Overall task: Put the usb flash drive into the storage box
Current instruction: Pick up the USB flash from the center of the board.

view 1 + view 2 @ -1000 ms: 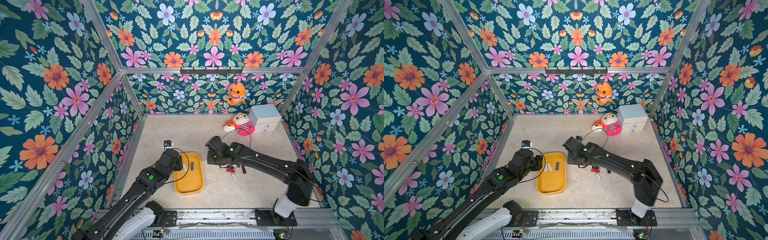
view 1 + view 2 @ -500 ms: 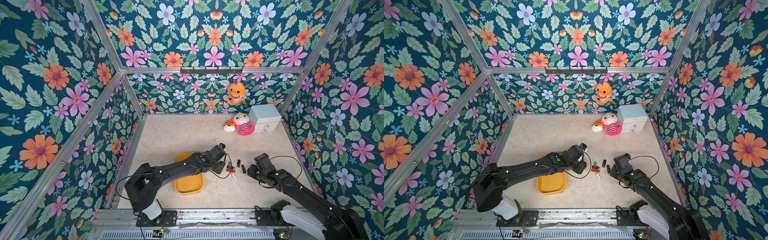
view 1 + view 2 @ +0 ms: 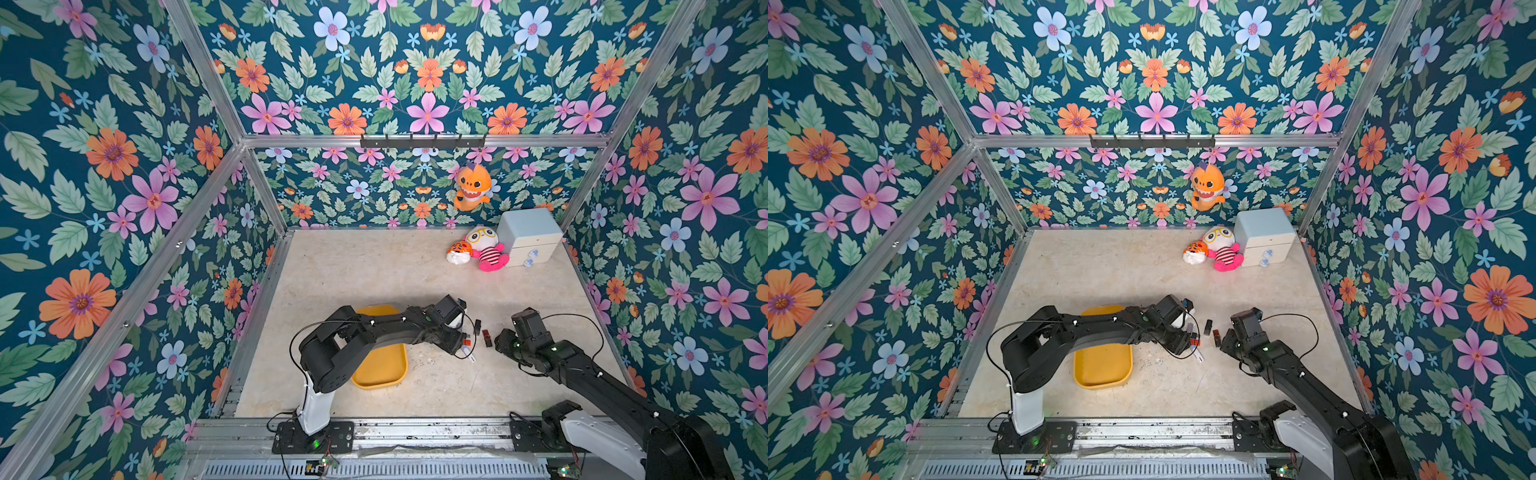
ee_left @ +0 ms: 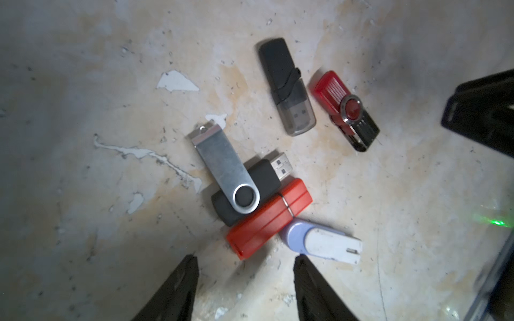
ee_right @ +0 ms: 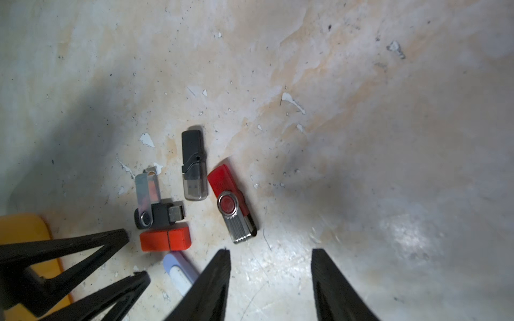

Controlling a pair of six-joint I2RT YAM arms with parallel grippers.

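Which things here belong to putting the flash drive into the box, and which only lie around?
Job: yellow storage box; silver swivel flash drive; orange-red capped drive; lilac-white drive; black clear-capped drive; red-black swivel drive.

Lying about: pale blue drawer cabinet; pink striped plush; tiger plush; orange plush on the wall.

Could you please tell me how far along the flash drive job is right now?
Done: some flash drives already lie in the storage box, now hidden by the left arm. In hand: nothing; the left hand and right hand stand open above the table. Left: five flash drives lie there, ungrasped.
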